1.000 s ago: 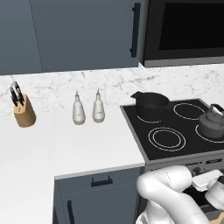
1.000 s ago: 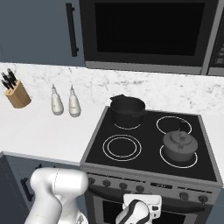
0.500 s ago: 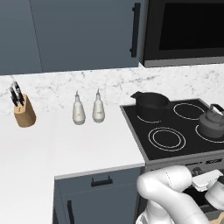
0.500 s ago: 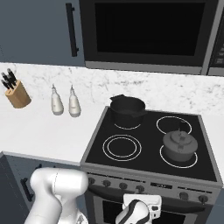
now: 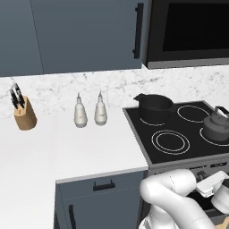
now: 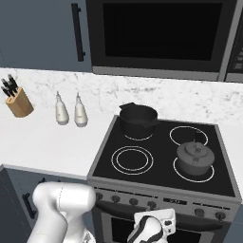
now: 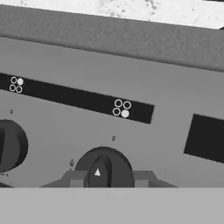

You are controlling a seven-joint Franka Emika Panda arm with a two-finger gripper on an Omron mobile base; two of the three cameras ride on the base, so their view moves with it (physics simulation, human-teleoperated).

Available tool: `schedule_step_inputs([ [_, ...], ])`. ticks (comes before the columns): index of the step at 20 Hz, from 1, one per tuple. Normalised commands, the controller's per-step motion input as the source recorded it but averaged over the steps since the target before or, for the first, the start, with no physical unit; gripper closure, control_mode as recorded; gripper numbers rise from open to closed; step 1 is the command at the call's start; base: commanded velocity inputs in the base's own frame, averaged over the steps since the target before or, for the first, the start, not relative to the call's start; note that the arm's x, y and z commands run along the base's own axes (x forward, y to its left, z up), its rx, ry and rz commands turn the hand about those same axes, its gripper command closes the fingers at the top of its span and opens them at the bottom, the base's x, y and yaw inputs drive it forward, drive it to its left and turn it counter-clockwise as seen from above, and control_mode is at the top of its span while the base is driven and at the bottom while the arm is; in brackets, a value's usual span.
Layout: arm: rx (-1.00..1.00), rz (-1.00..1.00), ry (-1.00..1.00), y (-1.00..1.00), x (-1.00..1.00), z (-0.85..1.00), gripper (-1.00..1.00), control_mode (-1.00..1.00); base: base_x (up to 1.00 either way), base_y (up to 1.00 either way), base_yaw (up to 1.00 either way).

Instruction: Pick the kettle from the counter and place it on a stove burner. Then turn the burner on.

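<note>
Already set on the near right stove burner (image 6: 194, 172): the kettle (image 6: 195, 159), upright, dark grey, handle arched over the lid. Also seen at the right edge of the left base view, kettle (image 5: 218, 128) on the black cooktop (image 5: 179, 134). Wider dark pot (image 6: 138, 119) on the far left ring, side handle to the left. Near left ring (image 6: 132, 159) bare. Left of the stove, white counter (image 6: 47, 142) with two pale bottles (image 6: 70, 110) side by side near the marbled wall, and a wooden knife block (image 6: 18, 101) further left.

Low in front of the stove's control panel (image 7: 131, 131): gripper (image 7: 103, 179), fingers (image 7: 74, 179) drawn in narrow against both sides of a round black knob (image 7: 103, 168), its small white pointer facing up. Second dark knob (image 7: 11, 145) at the left of the hand view. Above the clasped knob, a black strip with four small circles (image 7: 121, 109), one filled white.
</note>
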Motion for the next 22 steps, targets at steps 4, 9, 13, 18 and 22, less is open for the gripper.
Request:
schedule_step_inputs([
  [4,-0.36,0.3,-0.08,0.0,0.0,0.0,1.0,-1.0,0.0,0.0,0.0],
  [9,-0.37,0.29,-0.06,0.0,0.0,0.0,1.0,-1.0,0.0,0.0,0.0],
  [13,-0.36,0.29,-0.08,0.0,0.0,0.0,1.0,-1.0,0.0,0.0,0.0],
  [18,-0.32,0.29,-0.13,0.0,0.0,0.0,1.0,-1.0,0.0,0.0,0.0],
  [22,-0.16,0.12,-0.1,0.0,0.0,0.0,1.0,-1.0,0.0,0.0,0.0],
])
